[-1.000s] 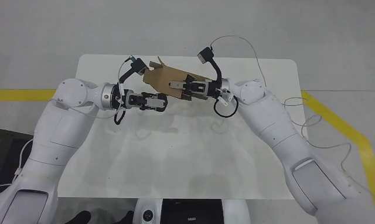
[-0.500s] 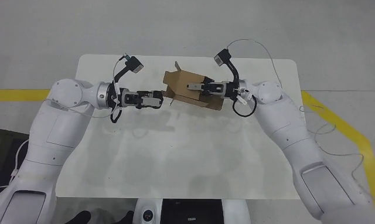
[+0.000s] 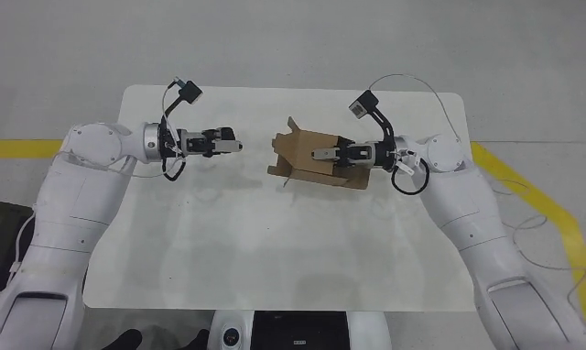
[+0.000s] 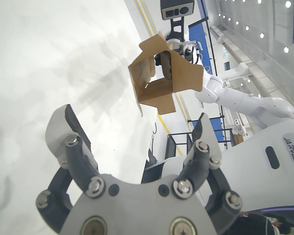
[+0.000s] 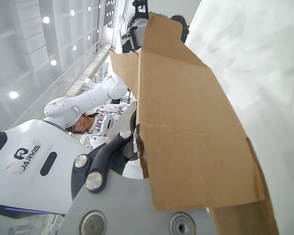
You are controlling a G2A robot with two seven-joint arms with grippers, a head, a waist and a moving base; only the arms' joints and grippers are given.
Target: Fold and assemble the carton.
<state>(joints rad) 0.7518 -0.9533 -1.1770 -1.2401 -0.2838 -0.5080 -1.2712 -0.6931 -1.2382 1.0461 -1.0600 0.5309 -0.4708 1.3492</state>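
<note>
We see the brown cardboard carton (image 3: 307,153) over the white table (image 3: 275,258), a little to the right of its middle and toward the far edge. It is half erected: its walls form an open tube, and several flaps stick out at the end that faces the left arm. The left wrist view (image 4: 185,74) looks straight into that open end.

The right gripper (image 3: 320,154) grasps the carton by 1 wall. 1 finger (image 5: 127,123) presses the outside of the panel (image 5: 186,123), while the other reaches inside the tube. The carton's lower edge is clear of the table.

The left gripper (image 3: 236,145) hovers well apart from the carton, pointing toward it. Its 2 fingers (image 4: 71,121) are spread wide and hold nothing.
</note>
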